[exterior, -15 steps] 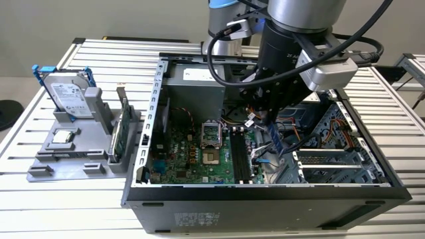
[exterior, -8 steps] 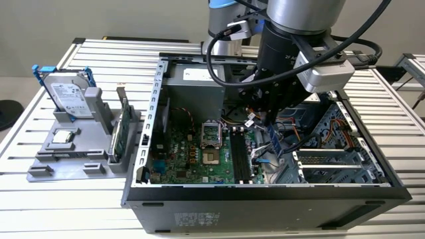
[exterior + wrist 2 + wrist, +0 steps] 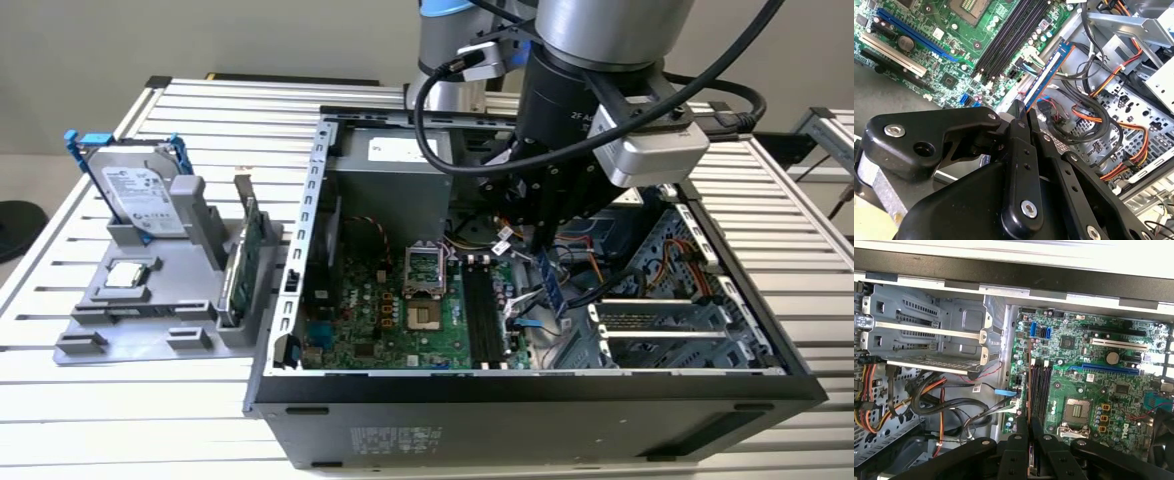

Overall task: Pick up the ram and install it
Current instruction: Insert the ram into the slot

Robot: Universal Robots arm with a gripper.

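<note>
My gripper (image 3: 545, 258) is shut on the ram (image 3: 551, 288), a thin blue-edged strip hanging edge-on below the fingers inside the open computer case (image 3: 307, 250). In the second wrist view the gripper (image 3: 1023, 107) pinches one end of the ram (image 3: 1046, 75), which points out over the motherboard's edge. The black memory slots (image 3: 1009, 35) lie just beside it, apart from it. In the first wrist view the gripper (image 3: 1029, 424) holds the ram (image 3: 1028, 400) parallel to the memory slots (image 3: 1041, 390), on their cable side.
Bundled cables (image 3: 587, 270) and a metal drive cage (image 3: 667, 320) crowd the case at the exterior view's right. The CPU socket (image 3: 424, 265) sits beside the slots. Outside the case, a grey holder (image 3: 147, 300) carries a hard drive (image 3: 140, 195) and a green card (image 3: 240, 260).
</note>
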